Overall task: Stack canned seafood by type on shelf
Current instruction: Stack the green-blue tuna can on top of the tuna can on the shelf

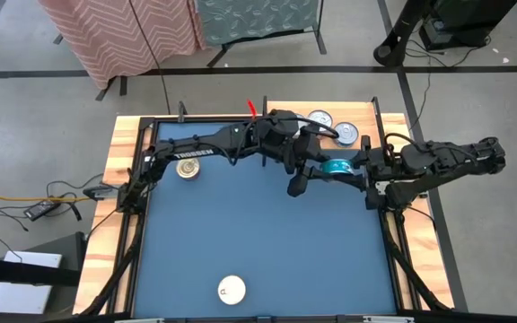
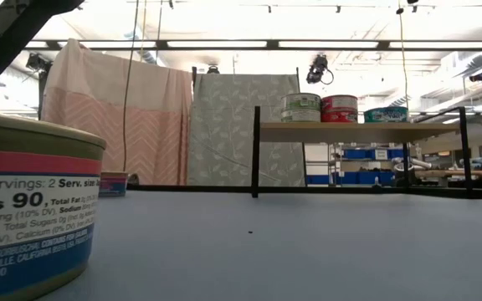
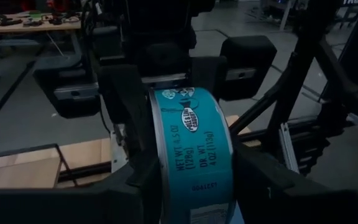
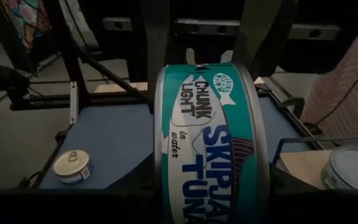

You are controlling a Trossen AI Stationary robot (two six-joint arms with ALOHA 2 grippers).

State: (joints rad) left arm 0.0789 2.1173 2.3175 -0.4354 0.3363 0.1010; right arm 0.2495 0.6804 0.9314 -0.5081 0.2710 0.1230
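Note:
A teal-labelled tin (image 1: 337,166) hangs in the air over the table's far right part, turned on its edge. My left gripper (image 1: 323,167) reaches it from the left and my right gripper (image 1: 355,169) from the right; the right is shut on it, the left is opening. The shelf (image 2: 358,131), a light-wood plank on dark uprights at the far right, carries a green-labelled tin (image 2: 301,107), a red one (image 2: 339,108) and a teal one (image 2: 386,114), all resting on their bottoms. A gold-lidded tin (image 1: 188,167) rests on the table at the far left. My left gripper is opening off the teal tin's two flat ends (image 3: 156,174), still between its two fingers, coming level from the table's left. The tin stands on edge, label outward, clear of the table. My right gripper pinches the same two flat ends (image 4: 161,180) on the tin's opposite half, level from the table's right. Its fingers (image 3: 124,106) face my left fingers across the tin.
A white-topped tin (image 1: 232,289) stands near the table's front edge, large in the low view (image 2: 32,209). Black rails (image 1: 384,144) frame the blue table. Two silver lids (image 1: 319,118) show on the shelf just behind the arms. Open blue surface lies in the middle.

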